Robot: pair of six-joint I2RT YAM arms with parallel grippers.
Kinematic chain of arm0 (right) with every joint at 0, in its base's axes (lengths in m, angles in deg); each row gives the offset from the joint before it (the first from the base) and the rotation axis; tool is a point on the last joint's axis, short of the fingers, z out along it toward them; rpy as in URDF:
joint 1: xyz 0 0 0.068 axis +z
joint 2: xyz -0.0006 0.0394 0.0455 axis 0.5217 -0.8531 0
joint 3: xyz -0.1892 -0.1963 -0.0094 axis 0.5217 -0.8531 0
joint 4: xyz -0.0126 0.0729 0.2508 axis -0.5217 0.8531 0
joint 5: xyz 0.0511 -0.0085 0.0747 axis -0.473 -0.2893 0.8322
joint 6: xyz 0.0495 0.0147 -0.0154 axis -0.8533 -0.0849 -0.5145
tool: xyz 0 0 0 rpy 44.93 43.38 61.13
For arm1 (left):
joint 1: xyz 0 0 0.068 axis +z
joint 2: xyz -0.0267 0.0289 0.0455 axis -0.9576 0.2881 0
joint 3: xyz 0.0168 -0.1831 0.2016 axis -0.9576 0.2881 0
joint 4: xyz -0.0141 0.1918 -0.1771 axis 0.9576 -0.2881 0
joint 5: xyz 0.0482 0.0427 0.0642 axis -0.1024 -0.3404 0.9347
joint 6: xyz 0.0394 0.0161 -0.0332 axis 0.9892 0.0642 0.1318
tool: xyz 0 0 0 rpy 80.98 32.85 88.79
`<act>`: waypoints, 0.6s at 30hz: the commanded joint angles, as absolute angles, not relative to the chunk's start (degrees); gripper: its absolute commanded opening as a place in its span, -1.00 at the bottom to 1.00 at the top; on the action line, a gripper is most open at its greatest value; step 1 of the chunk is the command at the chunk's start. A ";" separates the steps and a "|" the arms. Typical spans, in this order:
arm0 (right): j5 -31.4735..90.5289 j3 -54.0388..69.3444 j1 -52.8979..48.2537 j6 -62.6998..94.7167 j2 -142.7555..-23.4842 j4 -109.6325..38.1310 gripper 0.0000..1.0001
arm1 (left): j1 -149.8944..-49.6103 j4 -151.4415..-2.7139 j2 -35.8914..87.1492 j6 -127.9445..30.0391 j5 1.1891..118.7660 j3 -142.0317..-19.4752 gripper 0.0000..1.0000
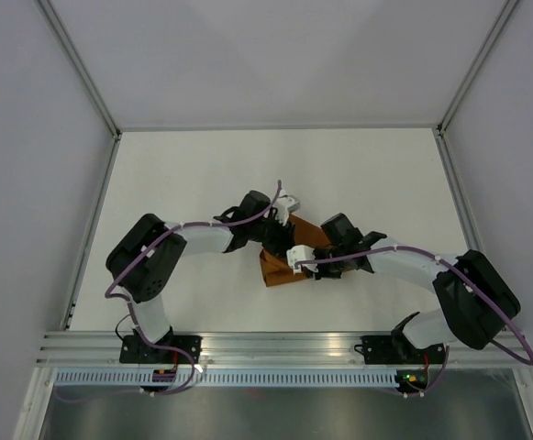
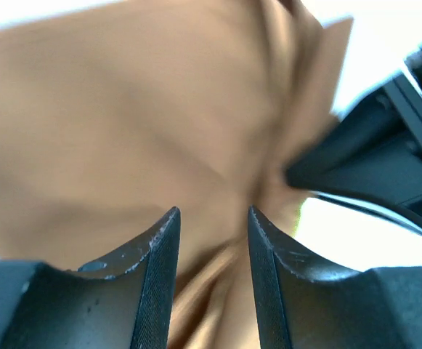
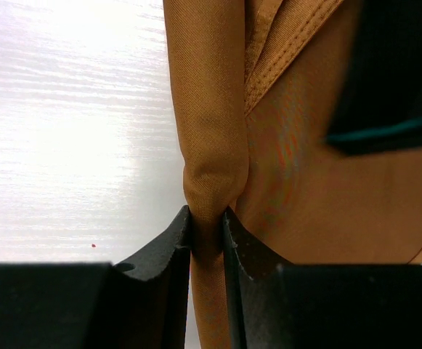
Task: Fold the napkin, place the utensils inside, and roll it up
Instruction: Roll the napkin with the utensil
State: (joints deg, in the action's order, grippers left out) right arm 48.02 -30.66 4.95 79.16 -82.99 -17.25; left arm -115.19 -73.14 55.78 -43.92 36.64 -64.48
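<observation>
Left tool (image 1: 287,216) and right tool (image 1: 283,260) crowd the napkin (image 1: 275,273); far table (image 1: 202,165) lies free.

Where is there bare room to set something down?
Free: the far half of the table, between napkin and back wall, and the strip along the left rail. Crowded: the centre, where left gripper and right gripper meet at the napkin.
</observation>
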 commanded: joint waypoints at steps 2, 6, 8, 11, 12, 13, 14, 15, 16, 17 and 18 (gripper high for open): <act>52.38 -29.75 4.68 79.69 -87.99 -5.77 -0.99 | -107.98 -60.21 46.65 -52.04 44.95 -57.73 -0.05; 55.02 -25.11 3.71 81.53 -93.34 -0.25 -0.99 | -104.81 -52.49 37.53 -53.63 51.86 -50.71 -0.05; 55.99 -22.03 3.01 82.06 -95.72 2.92 -0.99 | -104.63 -50.45 34.09 -53.98 56.08 -48.58 -0.15; 57.39 -17.47 1.78 83.29 -100.55 7.40 -0.99 | -104.54 -47.29 26.97 -55.04 60.84 -44.63 -0.18; 57.74 -16.23 1.43 83.64 -102.91 8.55 -0.99 | -104.54 -46.06 24.86 -55.91 61.99 -42.10 -0.17; 57.83 -15.00 0.81 83.73 -104.24 9.52 -0.99 | -104.54 -45.18 20.93 -56.53 63.30 -40.77 -0.16; 58.01 -12.46 0.55 83.73 -105.47 11.27 -0.99 | -104.63 -42.82 18.36 -56.97 65.23 -39.27 -0.16; 58.18 -11.30 0.20 83.47 -107.75 12.07 -0.99 | -104.63 -41.92 16.25 -57.84 65.95 -36.65 -0.14; 58.10 -10.07 -0.33 83.29 -108.99 12.78 -0.99 | -104.63 -41.22 11.88 -57.94 66.39 -35.32 -0.11; 58.01 -7.80 -0.60 83.03 -110.13 13.83 -0.99 | -104.63 -39.73 9.92 -57.50 66.57 -34.09 -0.02; 58.01 -6.73 -0.77 82.68 -112.32 14.19 -0.99 | -104.72 -39.63 8.07 -56.98 66.57 -32.25 0.02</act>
